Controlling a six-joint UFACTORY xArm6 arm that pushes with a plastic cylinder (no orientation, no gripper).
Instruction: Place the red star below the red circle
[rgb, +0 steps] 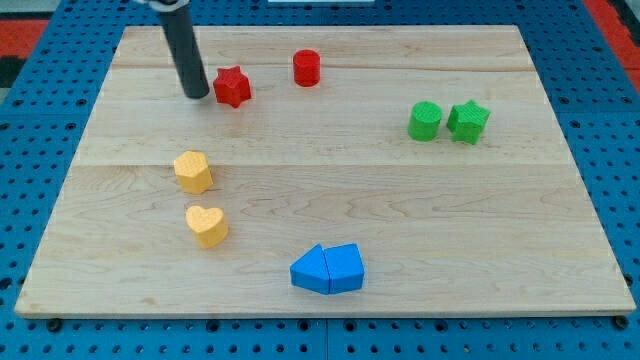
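The red star lies on the wooden board near the view's top left. The red circle stands to its right and slightly higher, a short gap apart. My tip is the lower end of the dark rod. It rests on the board just left of the red star, close to it, with a thin gap showing.
A green circle and a green star sit side by side at the right. A yellow hexagon-like block and a yellow heart lie at lower left. Two blue blocks touch near the bottom edge. The wooden board ends on blue pegboard.
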